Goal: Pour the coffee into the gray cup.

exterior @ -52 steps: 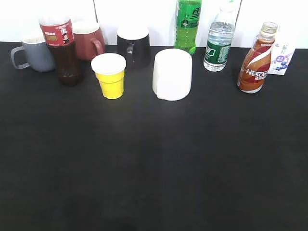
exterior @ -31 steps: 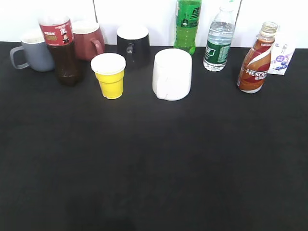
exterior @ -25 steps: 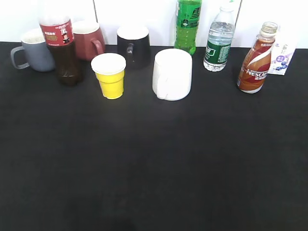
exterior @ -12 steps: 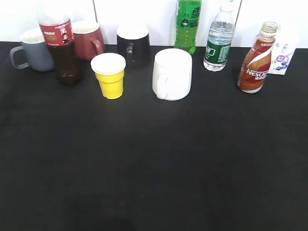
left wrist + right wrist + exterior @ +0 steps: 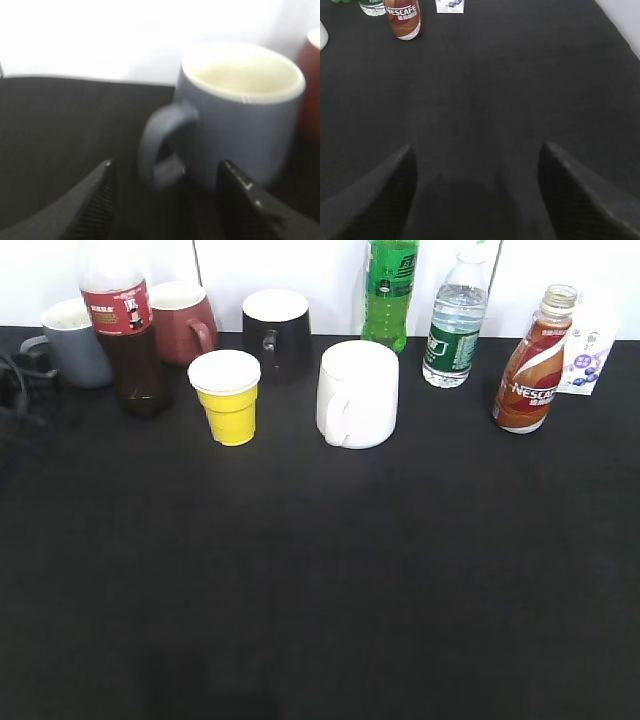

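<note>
cups and bottles stood in a loose row along the back of the black table (image 5: 320, 580), which left the front bare, likely as working room for the pour. the gray cup (image 5: 76, 342) sat at the far left end, upright, its handle turned outward to the left and its cream inside looking empty in the left wrist view. just beside it on the right were the cola bottle (image 5: 127, 335) and the red mug (image 5: 185, 322); the cola bottle stood a little nearer the camera, so the handle side looked like the freer way in. the left gripper (image 5: 170, 192) was low and close at that side, its fingers (image 5: 97, 200) spread apart with the handle between them but not touching, which read as a line-up to take the cup by the handle. in the exterior view only a dark edge of that arm showed at the left border. the coffee bottle (image 5: 533, 362) stood well apart at the right end, upright, near the small carton (image 5: 585, 360). the right gripper (image 5: 477, 195) hung over bare table, fingers wide apart and empty, the bottle far ahead of it, so neither the grasp nor the pour had begun.
</note>
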